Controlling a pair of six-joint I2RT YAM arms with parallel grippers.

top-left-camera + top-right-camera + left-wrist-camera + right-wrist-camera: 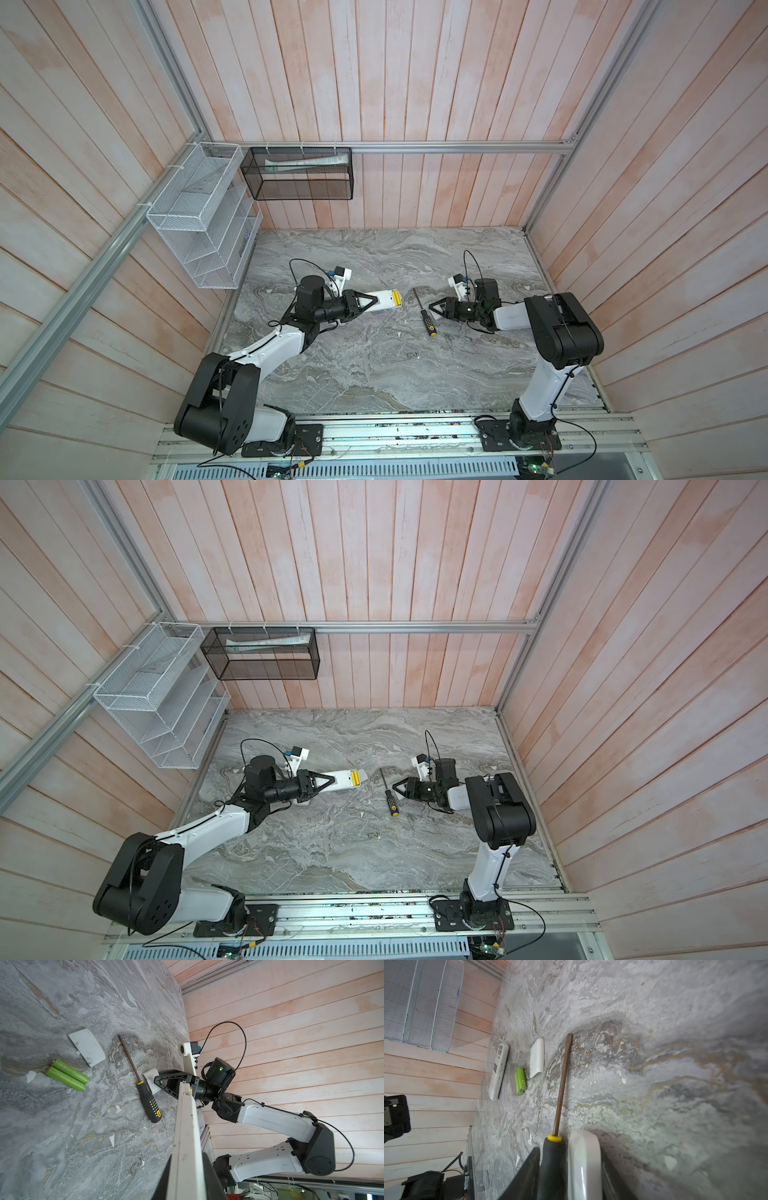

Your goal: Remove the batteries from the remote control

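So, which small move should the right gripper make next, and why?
Probably draw the right gripper away from the screwdriver and toward the open end of the remote held by the left gripper. Two yellow batteries sit in its compartment, while two green batteries already lie on the table beside a loose cover.

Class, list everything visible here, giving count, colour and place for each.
table: 1, grey marble
held remote: 1, white, gripped at one end
second remote: 1, white, flat on table
yellow batteries: 2, yellow, in held remote's bay
green batteries: 2, lime, together on table
screwdriver: 1, black-yellow handle, on table
loose cover: 1, white, near green batteries
white piece: 1, cover-like, by screwdriver handle
white basket: 1, mesh, left wall
black basket: 1, mesh, back rail
left pincer: black, shut on held remote
right pincer: black, open, at screwdriver handle
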